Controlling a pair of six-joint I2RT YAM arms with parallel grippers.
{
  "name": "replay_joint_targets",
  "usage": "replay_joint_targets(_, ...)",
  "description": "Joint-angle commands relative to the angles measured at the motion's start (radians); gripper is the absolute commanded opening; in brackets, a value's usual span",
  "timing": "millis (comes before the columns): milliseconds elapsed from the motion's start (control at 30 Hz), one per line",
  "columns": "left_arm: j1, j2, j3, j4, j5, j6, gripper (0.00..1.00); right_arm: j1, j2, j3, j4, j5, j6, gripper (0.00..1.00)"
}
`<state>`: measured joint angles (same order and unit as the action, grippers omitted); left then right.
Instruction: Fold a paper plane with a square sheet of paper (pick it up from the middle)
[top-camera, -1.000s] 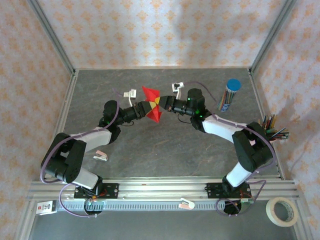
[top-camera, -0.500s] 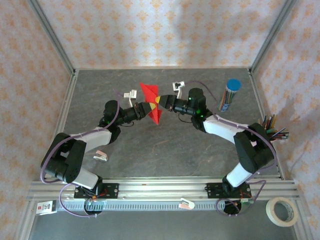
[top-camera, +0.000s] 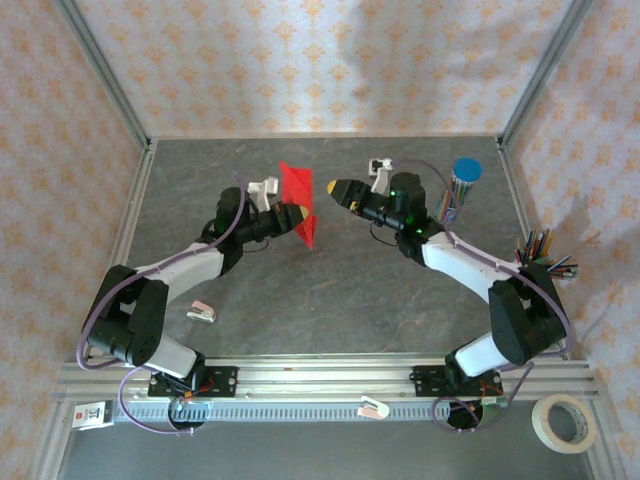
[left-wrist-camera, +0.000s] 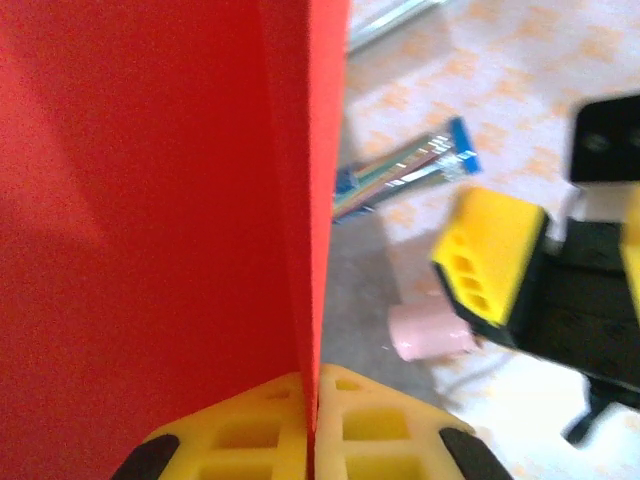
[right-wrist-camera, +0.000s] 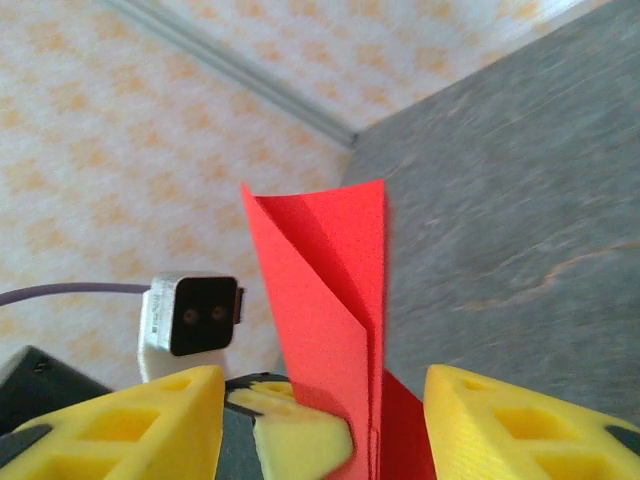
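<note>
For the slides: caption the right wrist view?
Open right gripper facing folded red paper pinched by the left gripper.

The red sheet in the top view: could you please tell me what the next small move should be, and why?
Probably keep easing the open right gripper away from the square sheet of paper, which it has just let go. The left gripper has its jaws shut on the folded sheet, holding it upright, while the right one's jaws stand open, apart from it.
</note>
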<state>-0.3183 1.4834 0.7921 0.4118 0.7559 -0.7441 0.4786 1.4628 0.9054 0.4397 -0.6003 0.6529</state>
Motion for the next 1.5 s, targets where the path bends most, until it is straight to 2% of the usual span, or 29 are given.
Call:
replay_joint_targets(0, 0.004, 0.037, 0.140, -0.425, -0.219, 0.245, 0.08, -0.001, -0.070, -0.033, -0.090, 0.200, -0.069, 0.56)
replay_joint_targets(100, -0.015, 0.109, 0.270, -0.665, -0.414, 0.338, 0.08, -0.003, -0.109, -0.058, -0.122, 0.295, -0.079, 0.57)
replay_joint_targets(267, -0.090, 0.214, 0.458, -0.917, -0.793, 0.439, 0.08, -0.003, -0.140, -0.078, -0.168, 0.377, -0.085, 0.58)
replay_joint_targets(400, -0.157, 0.293, 0.551, -1.025, -1.038, 0.475, 0.08, -0.004, -0.155, -0.092, -0.183, 0.409, -0.086, 0.58)
replay_joint_targets(600, -0.231, 0.419, 0.591, -1.090, -1.274, 0.494, 0.09, -0.005, -0.169, -0.112, -0.203, 0.458, -0.081, 0.58)
replay_joint_targets(733, -0.254, 0.505, 0.584, -1.084, -1.337, 0.492, 0.09, -0.010, -0.172, -0.119, -0.221, 0.483, -0.066, 0.58)
replay_joint_targets(967, -0.280, 0.571, 0.545, -1.032, -1.359, 0.487, 0.11, -0.020, -0.165, -0.128, -0.218, 0.465, -0.050, 0.58)
replay_joint_targets(1467, -0.308, 0.563, 0.524, -0.997, -1.234, 0.428, 0.22, -0.021, -0.113, -0.109, -0.214, 0.424, -0.032, 0.58)
